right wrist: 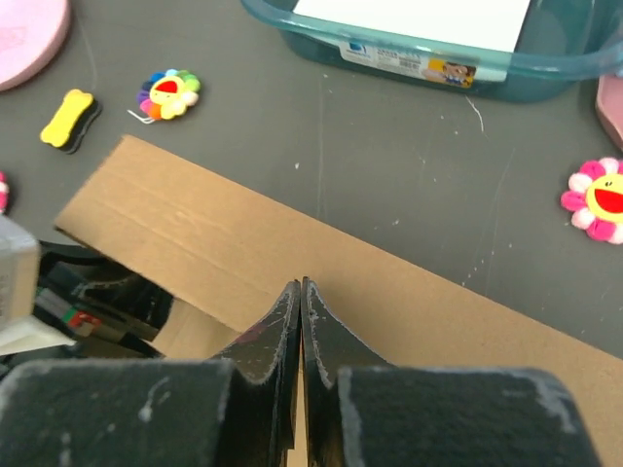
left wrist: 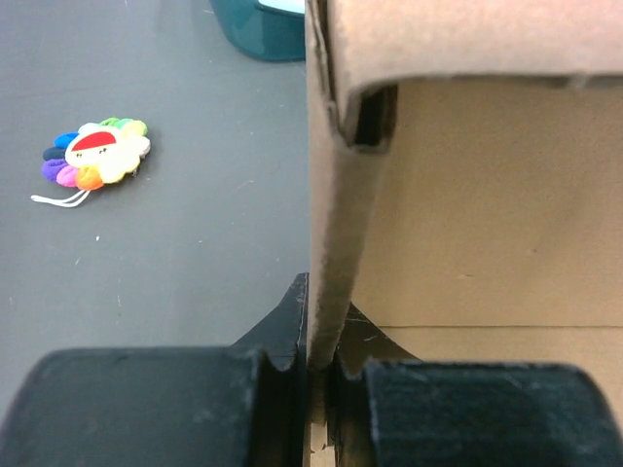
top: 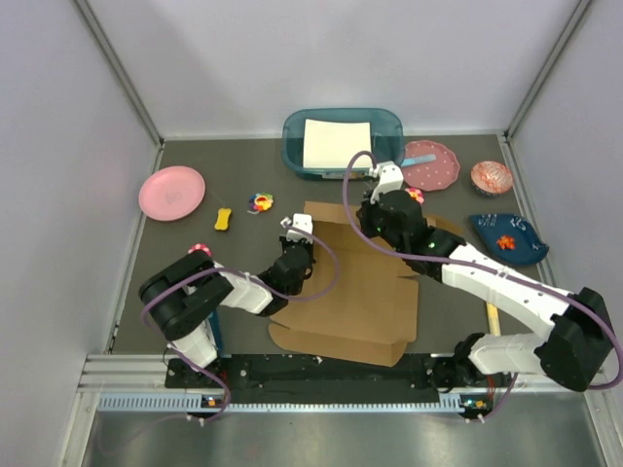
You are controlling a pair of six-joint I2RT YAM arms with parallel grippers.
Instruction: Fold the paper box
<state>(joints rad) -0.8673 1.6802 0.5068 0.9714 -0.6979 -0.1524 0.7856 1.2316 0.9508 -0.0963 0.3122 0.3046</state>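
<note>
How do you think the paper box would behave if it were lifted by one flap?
Probably light: the left gripper holds a flap upright by a pinch alone. The paper box would likely hinge at its creases rather than lift rigidly.

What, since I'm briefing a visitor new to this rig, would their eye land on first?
The big brown paper box lying mid-table, with both arms bent over it: the left gripper shut on an upright side flap, the right gripper shut at the far flap. After that, the teal bin holding a white sheet at the far edge, and the pink plate far left.
</note>
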